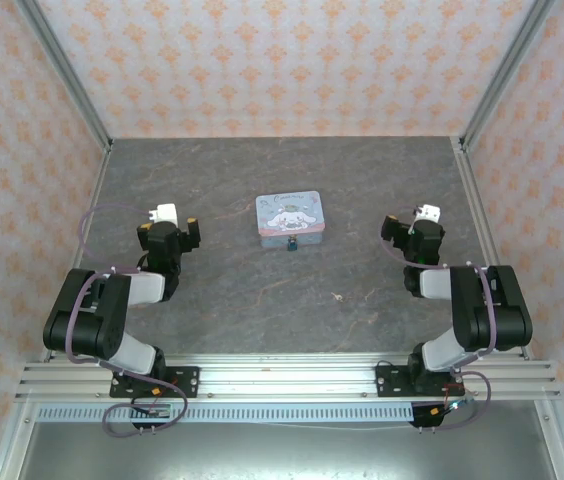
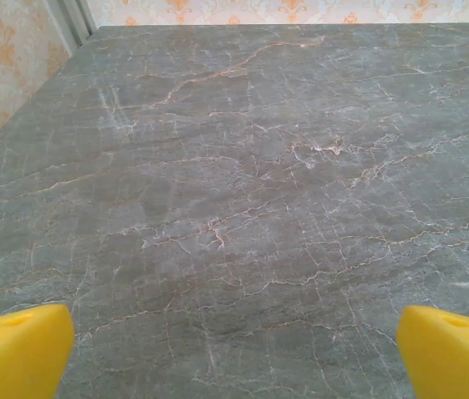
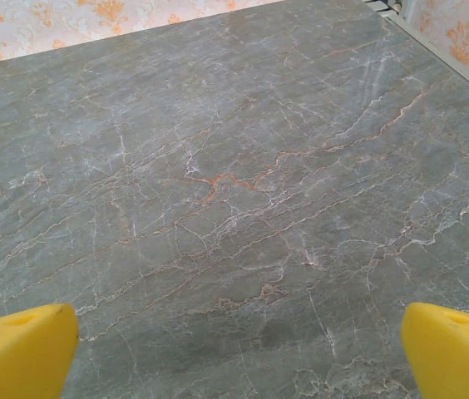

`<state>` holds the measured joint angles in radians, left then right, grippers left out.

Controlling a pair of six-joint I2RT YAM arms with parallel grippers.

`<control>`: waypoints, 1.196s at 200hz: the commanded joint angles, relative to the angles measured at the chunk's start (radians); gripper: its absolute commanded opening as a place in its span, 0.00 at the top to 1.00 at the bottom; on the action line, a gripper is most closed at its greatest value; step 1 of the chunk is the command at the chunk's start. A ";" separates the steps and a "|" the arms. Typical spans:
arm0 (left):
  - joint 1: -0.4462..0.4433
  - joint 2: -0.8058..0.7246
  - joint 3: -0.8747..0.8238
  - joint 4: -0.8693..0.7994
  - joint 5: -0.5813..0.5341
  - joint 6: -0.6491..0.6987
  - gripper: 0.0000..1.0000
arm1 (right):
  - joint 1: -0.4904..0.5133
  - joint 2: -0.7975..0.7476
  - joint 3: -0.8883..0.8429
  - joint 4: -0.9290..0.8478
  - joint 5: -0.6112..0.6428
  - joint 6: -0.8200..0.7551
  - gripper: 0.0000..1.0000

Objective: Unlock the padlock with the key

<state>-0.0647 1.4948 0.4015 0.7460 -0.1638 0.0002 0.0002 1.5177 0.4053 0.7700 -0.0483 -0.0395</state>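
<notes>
Closest to the overhead camera runs the rail (image 1: 282,378) that carries both arms. Beyond it my left hand (image 1: 171,218) and right hand (image 1: 410,224) hang over the surface (image 1: 222,300), each with its fingers spread wide and nothing between them. Between the two hands stands the cartoon-printed tin (image 1: 289,214). The padlock (image 1: 291,243) sits at the tin's near edge, touching it or just beside it, about equally far inward from either hand. A pale speck nearer the rail, right of centre, I take to be the key (image 1: 337,296). It lies inward of the right hand and back toward the rail, closer to that arm than to the left. Its long axis is too small to read.

From the left wrist, yellow fingers (image 2: 18,353) stand well apart at the bottom corners, with veined grey stone ahead.

From the right wrist, the fingers (image 3: 18,349) are likewise apart over the stone. I judge the right arm better placed to fetch the key.
</notes>
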 commanded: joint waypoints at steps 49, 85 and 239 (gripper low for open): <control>0.005 0.001 0.021 0.006 -0.004 -0.003 0.00 | 0.004 0.005 0.018 -0.003 0.018 -0.007 0.01; 0.005 0.001 0.020 0.006 -0.005 -0.003 0.00 | 0.003 0.004 0.018 -0.002 0.018 -0.007 0.01; 0.003 -0.443 0.238 -0.701 0.123 -0.339 0.00 | 0.023 -0.397 0.196 -0.743 -0.218 0.217 0.03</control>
<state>-0.0643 1.1229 0.5373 0.3492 -0.1448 -0.1249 0.0017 1.2171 0.5674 0.3260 -0.1234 0.0490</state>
